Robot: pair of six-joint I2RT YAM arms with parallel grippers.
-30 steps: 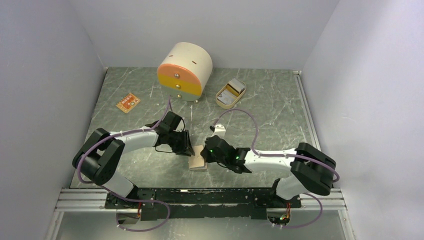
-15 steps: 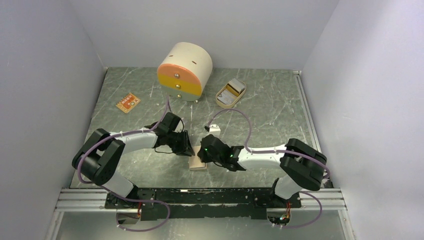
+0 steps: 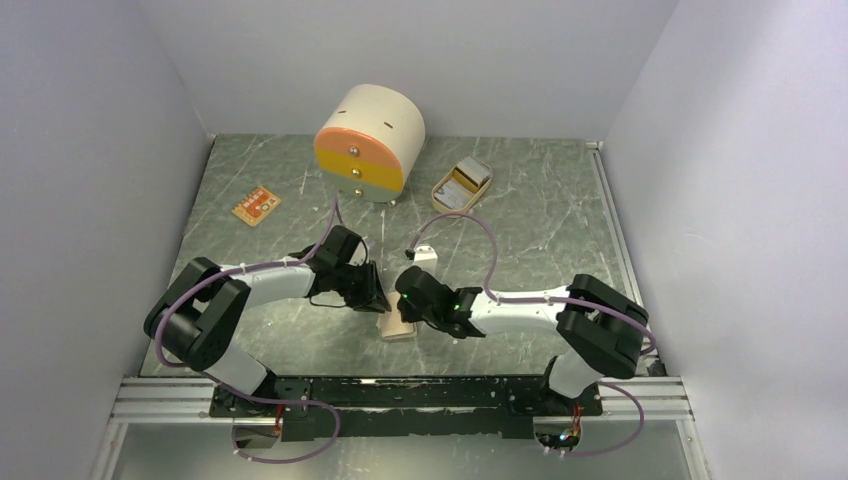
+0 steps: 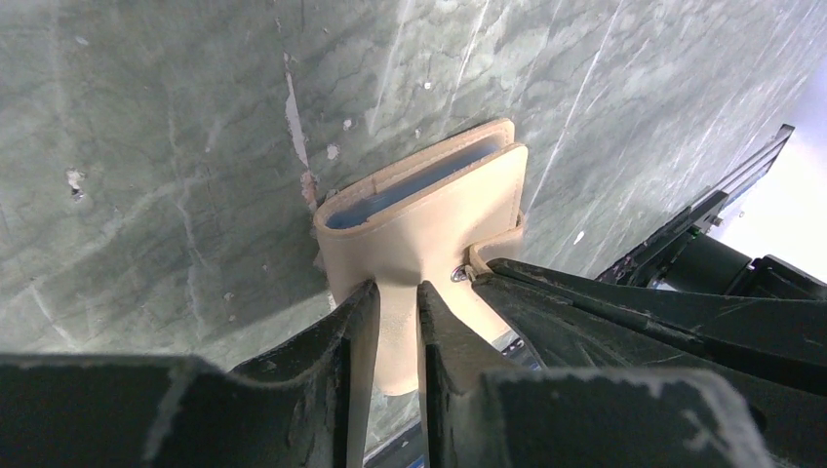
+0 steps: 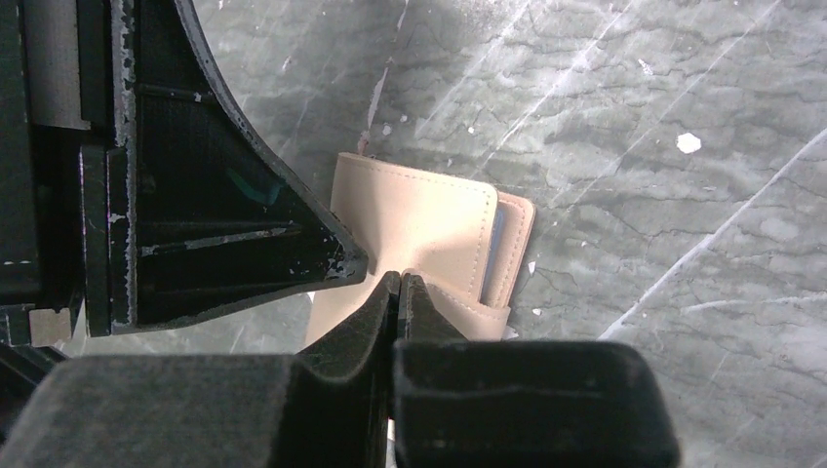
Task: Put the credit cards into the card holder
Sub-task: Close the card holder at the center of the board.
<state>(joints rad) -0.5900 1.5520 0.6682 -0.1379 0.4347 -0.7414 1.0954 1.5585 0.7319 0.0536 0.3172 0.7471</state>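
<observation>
Only the left wrist view shows left gripper [image 4: 397, 295] pinching card holder [image 4: 444, 205].

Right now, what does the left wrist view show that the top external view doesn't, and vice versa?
Left wrist only: a blue card edge inside the card holder, and the right gripper at its tab. Top external only: the round drawer box, the oval tray, an orange card lying far left. Both: the card holder, with the right gripper against it.

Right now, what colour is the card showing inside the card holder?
Light blue card, tucked in the tan card holder; left wrist view shows it best.
</observation>
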